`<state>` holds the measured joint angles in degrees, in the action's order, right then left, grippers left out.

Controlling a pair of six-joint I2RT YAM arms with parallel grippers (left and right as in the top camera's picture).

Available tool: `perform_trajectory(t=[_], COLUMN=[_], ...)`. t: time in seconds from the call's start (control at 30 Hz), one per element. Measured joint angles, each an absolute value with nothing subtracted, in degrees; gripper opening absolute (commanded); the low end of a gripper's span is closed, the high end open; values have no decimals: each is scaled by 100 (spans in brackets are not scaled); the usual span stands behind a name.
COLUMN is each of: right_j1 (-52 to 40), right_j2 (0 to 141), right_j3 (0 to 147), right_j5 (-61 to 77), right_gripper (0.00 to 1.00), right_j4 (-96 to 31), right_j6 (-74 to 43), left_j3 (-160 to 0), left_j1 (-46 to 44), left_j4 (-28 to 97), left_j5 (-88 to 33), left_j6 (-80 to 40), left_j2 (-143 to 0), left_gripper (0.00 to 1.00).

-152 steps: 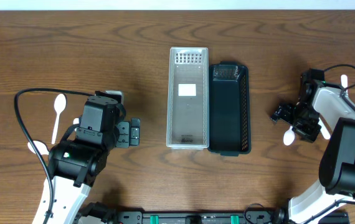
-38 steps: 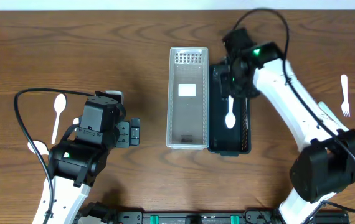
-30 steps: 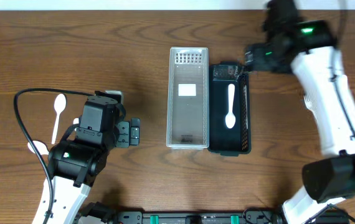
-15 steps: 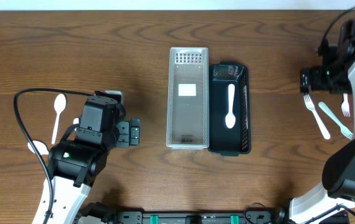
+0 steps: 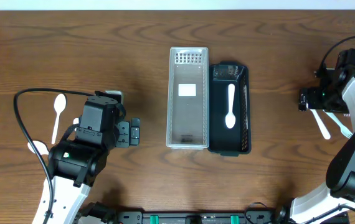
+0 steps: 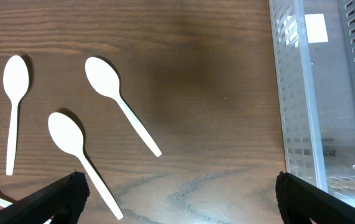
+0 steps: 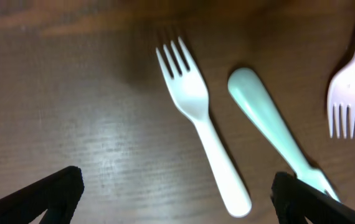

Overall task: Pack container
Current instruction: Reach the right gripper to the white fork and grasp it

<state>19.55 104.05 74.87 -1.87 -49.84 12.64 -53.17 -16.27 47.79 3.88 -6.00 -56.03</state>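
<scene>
My right pincer (image 7: 177, 200) hung released, fingers wide, facing down at the wood. Right arm was stretched to the right edge of the overhead frame. Under it lay a white fork (image 7: 197, 118), a mint handle (image 7: 271, 130) just beside it, and another fork (image 7: 347, 93) at upper right. My left pincer (image 6: 177, 199) was also released, holding nothing. Left arm was bent at lower left, four loose spoons (image 6: 118, 102) below it. Farther off, at centre frame, the clear container (image 5: 188, 118) sat side by side with the black basket (image 5: 245, 124) on its right. One white spoon (image 5: 230, 106) lay lengthwise inside the basket.
</scene>
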Motion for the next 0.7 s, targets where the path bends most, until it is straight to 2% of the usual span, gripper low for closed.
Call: perform_trajectory(t=[0.57, 0.7], right_j1=[1955, 1959], right_j2=[11373, 11513], right_j3=[7487, 7496], right_j5=[-108, 8], right_gripper=[96, 92], right_j4=[-4633, -4611], right_j6=[1420, 1437], left_j3=[-5317, -5317], left_j1=[-1627, -1627], left_j4=[4779, 4779], left_j5=[388, 388], left_j6=[-602, -600], left_j2=[-5603, -5603], left_gripper=[98, 98])
